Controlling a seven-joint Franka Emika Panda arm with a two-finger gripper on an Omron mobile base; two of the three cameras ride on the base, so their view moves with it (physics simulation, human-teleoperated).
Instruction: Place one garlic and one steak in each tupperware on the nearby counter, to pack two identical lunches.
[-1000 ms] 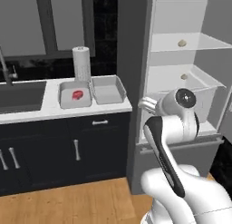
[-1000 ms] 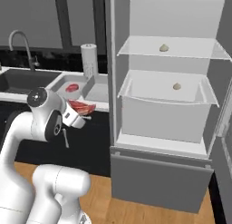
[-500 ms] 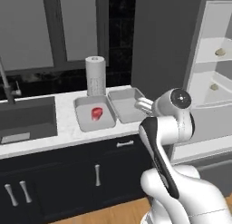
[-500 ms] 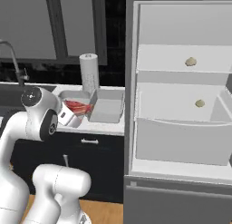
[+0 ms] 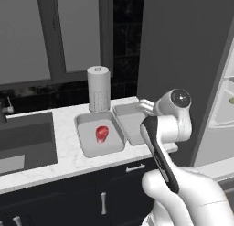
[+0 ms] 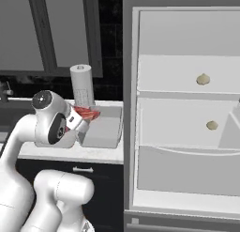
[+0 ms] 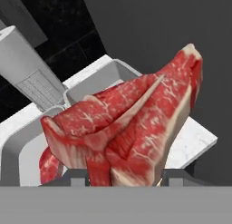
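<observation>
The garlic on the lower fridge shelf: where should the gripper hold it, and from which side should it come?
Grip the garlic across its rounded middle, probably coming from the open front of the fridge and slightly above. It is a small bulb lying free on the lower shelf, with the upper shelf overhead, so a steep top approach looks cramped. The gripper first has to release the steak.

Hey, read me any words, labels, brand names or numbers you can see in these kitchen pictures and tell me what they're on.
None: no readable text.
The paper-towel roll bears a faint grid pattern, no letters.
The two tupperware tubs, the counter and the steak in the hand are unmarked.
</observation>
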